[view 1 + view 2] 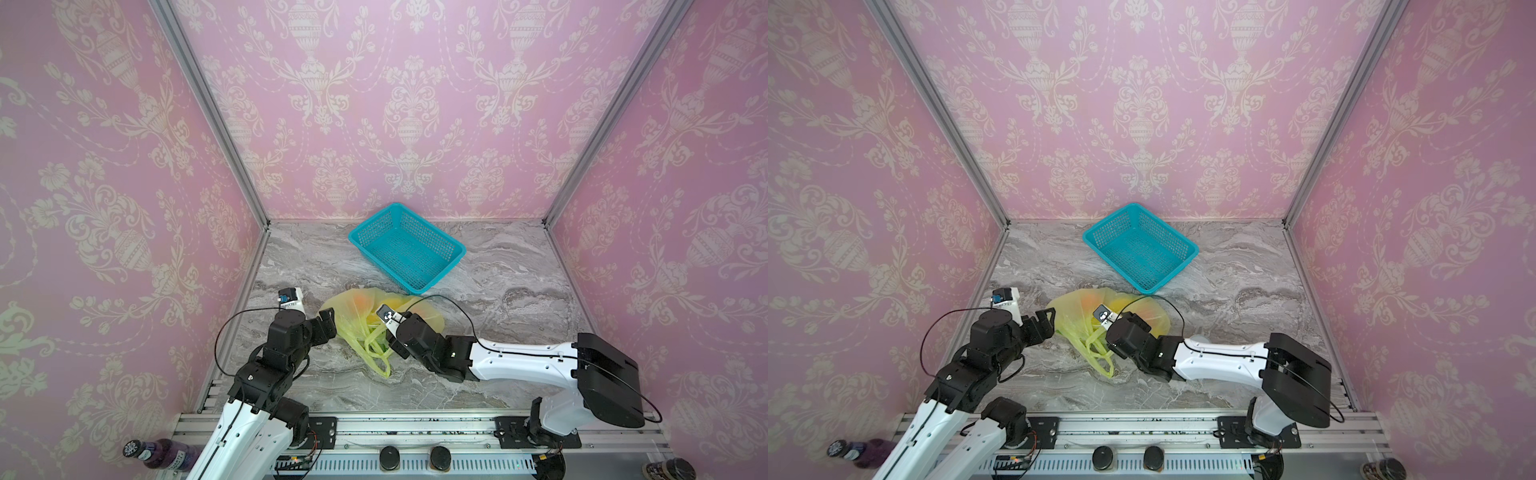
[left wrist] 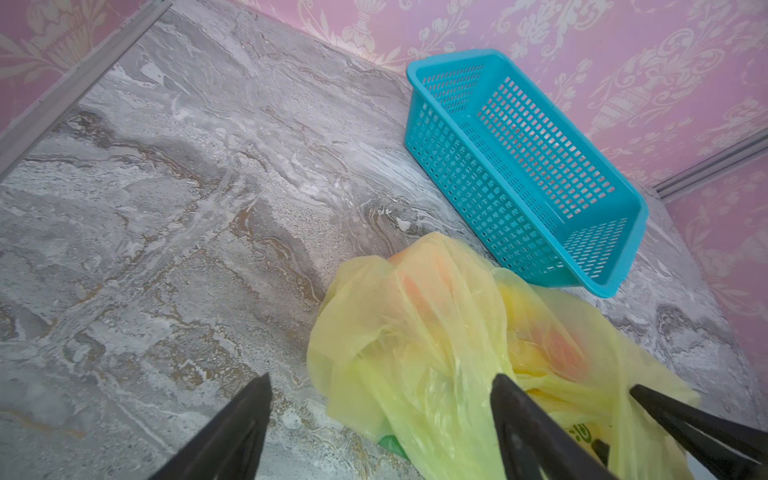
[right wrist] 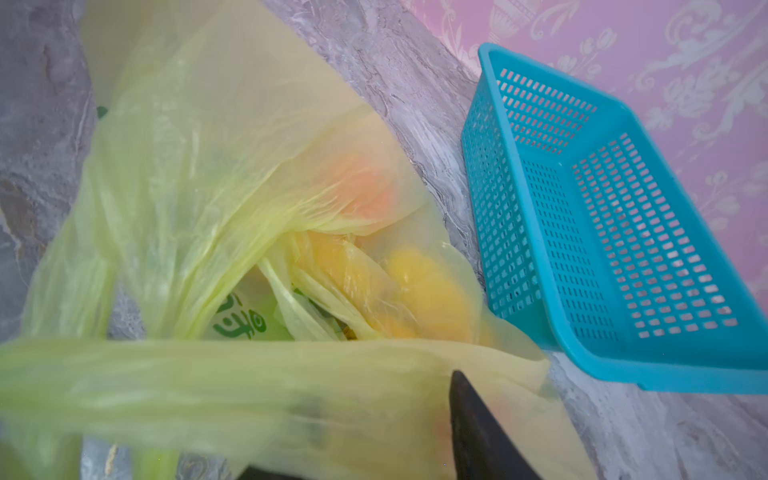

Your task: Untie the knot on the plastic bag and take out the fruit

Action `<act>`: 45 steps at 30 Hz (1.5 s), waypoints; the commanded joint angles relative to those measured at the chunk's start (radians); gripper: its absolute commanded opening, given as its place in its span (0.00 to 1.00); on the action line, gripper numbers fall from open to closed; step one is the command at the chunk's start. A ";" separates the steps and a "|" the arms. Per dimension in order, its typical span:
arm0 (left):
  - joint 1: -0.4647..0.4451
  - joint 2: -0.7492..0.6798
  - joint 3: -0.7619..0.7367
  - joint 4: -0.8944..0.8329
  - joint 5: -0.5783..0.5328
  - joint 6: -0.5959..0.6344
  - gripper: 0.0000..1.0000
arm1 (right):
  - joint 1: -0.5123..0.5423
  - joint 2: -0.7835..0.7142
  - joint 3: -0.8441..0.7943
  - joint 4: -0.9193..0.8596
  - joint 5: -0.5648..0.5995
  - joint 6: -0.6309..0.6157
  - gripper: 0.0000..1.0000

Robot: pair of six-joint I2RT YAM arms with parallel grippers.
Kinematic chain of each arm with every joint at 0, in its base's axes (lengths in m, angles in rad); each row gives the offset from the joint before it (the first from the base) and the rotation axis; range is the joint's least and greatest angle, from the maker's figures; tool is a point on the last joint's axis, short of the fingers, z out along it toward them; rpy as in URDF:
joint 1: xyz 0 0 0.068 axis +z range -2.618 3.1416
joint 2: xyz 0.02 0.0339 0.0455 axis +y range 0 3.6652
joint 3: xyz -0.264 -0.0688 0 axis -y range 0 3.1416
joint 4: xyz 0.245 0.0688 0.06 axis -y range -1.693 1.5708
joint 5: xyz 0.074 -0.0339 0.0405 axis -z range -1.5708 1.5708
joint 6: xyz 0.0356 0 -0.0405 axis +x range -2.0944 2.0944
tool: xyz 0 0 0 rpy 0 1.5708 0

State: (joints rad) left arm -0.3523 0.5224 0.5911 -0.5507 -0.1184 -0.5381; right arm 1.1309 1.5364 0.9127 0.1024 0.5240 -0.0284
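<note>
The left tool (image 1: 330, 321) is released. In the left wrist view its two dark fingers (image 2: 245, 419) are spread wide, one over bare surface (image 1: 519, 291) and the other over the middle of the plastic bag (image 1: 357, 316), with the bag's left side between them. The right tool (image 1: 390, 340) reaches in from the right, low over the near side of the bag. In the right wrist view a blurred band of yellow-green film stretches across its fingers (image 3: 478, 424) and hides most of them, so I cannot tell whether it is clenched on the plastic or only lying under it. Between the two tools the bunched handle loops (image 1: 372, 347) trail from the bag toward the near edge, one loop lying flat on the grey marbled surface. Whether they are tied cannot be made out. The bag itself sits slumped a little left of the middle, in the near half of the surface. The fruit (image 3: 415, 282) is inside it, showing through the film as yellow and orange-red shapes toward the far side. Just beyond the bag stands a teal mesh basket (image 1: 376, 262), set askew, its near corner just beside the plastic. Pink patterned walls (image 1: 415, 104) close the scene on the left, right and far sides.
</note>
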 commanded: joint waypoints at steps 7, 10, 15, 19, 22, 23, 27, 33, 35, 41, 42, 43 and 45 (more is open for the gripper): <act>-0.248 0.049 -0.044 0.127 -0.101 0.083 0.90 | -0.212 -0.133 -0.062 0.011 -0.095 0.227 0.00; -0.353 0.064 -0.057 0.190 -0.171 0.139 0.89 | -0.289 -0.180 -0.121 0.039 -0.181 0.280 0.00; -0.502 0.107 -0.070 0.296 -0.238 0.250 0.88 | -0.355 -0.189 -0.147 0.030 -0.211 0.312 0.00; -0.591 0.222 -0.018 0.301 -0.374 0.308 0.87 | -0.407 -0.188 -0.166 0.045 -0.286 0.346 0.00; -0.603 0.313 0.047 0.262 -0.462 0.320 0.87 | -0.412 -0.197 -0.179 0.058 -0.300 0.349 0.00; -0.603 0.334 0.064 0.257 -0.473 0.331 0.87 | -0.414 -0.200 -0.182 0.059 -0.300 0.349 0.00; -0.615 0.382 0.121 0.248 -0.520 0.395 0.86 | -0.418 -0.212 -0.192 0.063 -0.307 0.351 0.00; -0.623 0.411 0.134 0.255 -0.499 0.502 0.84 | -0.422 -0.232 -0.202 0.065 -0.312 0.352 0.00; -0.633 0.433 0.134 0.241 -0.487 0.530 0.82 | -0.422 -0.237 -0.204 0.065 -0.314 0.352 0.00; -0.672 0.498 0.167 0.200 -0.540 0.575 0.79 | -0.427 -0.237 -0.204 0.066 -0.321 0.357 0.00; -0.674 0.507 0.170 0.198 -0.545 0.579 0.79 | -0.430 -0.237 -0.202 0.066 -0.325 0.358 0.00; -0.675 0.514 0.173 0.199 -0.542 0.583 0.79 | -0.429 -0.237 -0.202 0.066 -0.330 0.359 0.00; -0.679 0.531 0.183 0.195 -0.532 0.583 0.79 | -0.429 -0.236 -0.201 0.070 -0.335 0.361 0.00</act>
State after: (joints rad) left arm -1.0225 1.0428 0.7368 -0.3309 -0.6174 0.0105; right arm 0.7074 1.3159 0.7223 0.1532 0.2035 0.3164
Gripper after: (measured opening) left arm 0.793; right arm 0.051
